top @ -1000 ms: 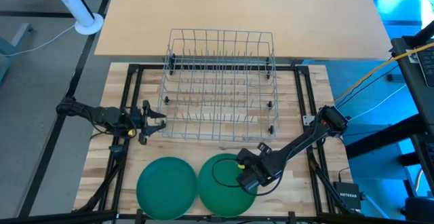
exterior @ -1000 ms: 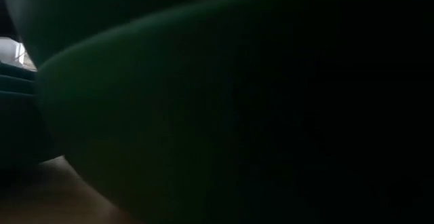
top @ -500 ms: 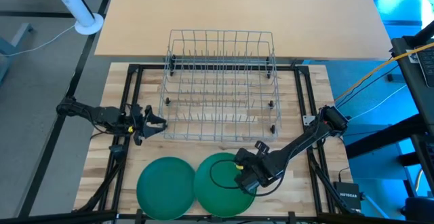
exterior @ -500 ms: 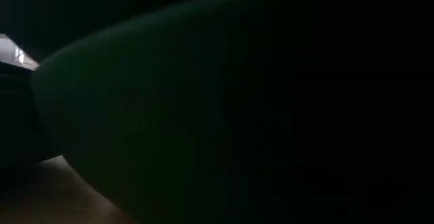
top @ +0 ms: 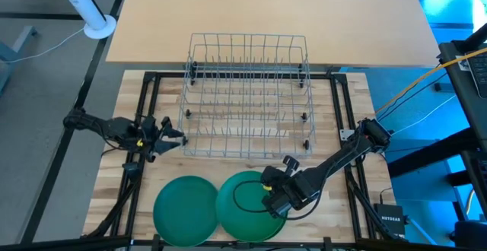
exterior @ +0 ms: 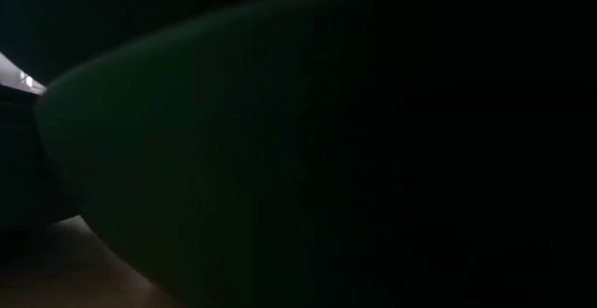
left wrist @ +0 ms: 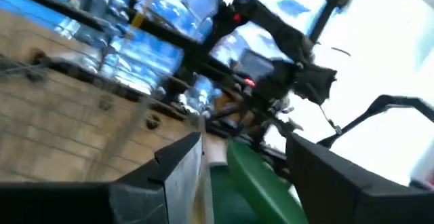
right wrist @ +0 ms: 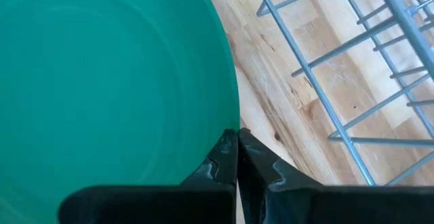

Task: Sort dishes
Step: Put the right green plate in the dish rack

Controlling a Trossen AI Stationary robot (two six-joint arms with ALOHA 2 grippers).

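Two green plates are side by side along the table's point(top: 354, 99) front edge, the left plate point(top: 185, 210) on the table, the right plate point(top: 245, 205) held up off it. The right gripper point(right wrist: 237, 137) pinches the right plate's rim, fingers closed on it. The left gripper point(top: 173, 136) hovers with fingers half open, empty, at the wire dish rack's point(top: 247, 95) front-left corner

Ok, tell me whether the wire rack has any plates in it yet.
Empty. The wire rack shows bare tines; one green plate lies on the table in front of it, the other is held up by the right gripper.
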